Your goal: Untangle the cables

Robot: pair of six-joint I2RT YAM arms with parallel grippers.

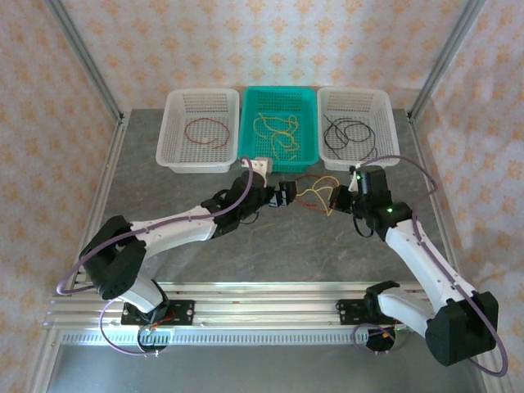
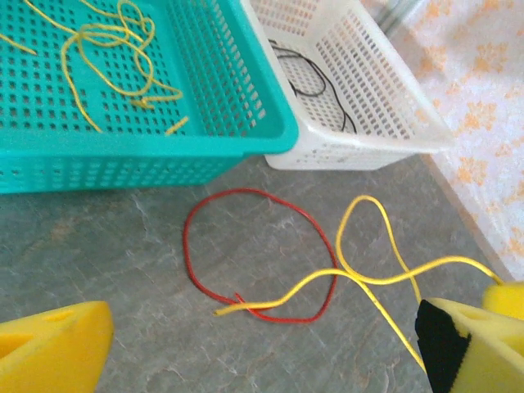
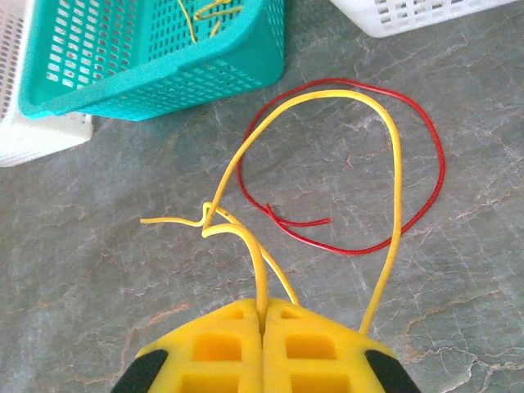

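Observation:
A red cable (image 2: 187,237) lies in a loop on the grey table, and a yellow cable (image 2: 360,274) crosses over it; the two overlap near the yellow cable's free end. In the top view this pair (image 1: 315,194) sits between the two grippers, just in front of the baskets. My right gripper (image 3: 262,309) is shut on the yellow cable (image 3: 327,94), which arches up out of the pads and over the red cable (image 3: 438,164). My left gripper (image 2: 266,344) is open above the table, its yellow fingers (image 2: 49,348) wide apart, holding nothing. From above, the left gripper (image 1: 288,195) and the right gripper (image 1: 336,199) face each other.
Three baskets stand along the back. A white one (image 1: 201,166) holds a red cable, a teal one (image 1: 278,90) holds yellow cables (image 2: 106,37), and another white one (image 1: 352,92) holds black cables (image 2: 315,82). Metal frame posts rise at the back corners.

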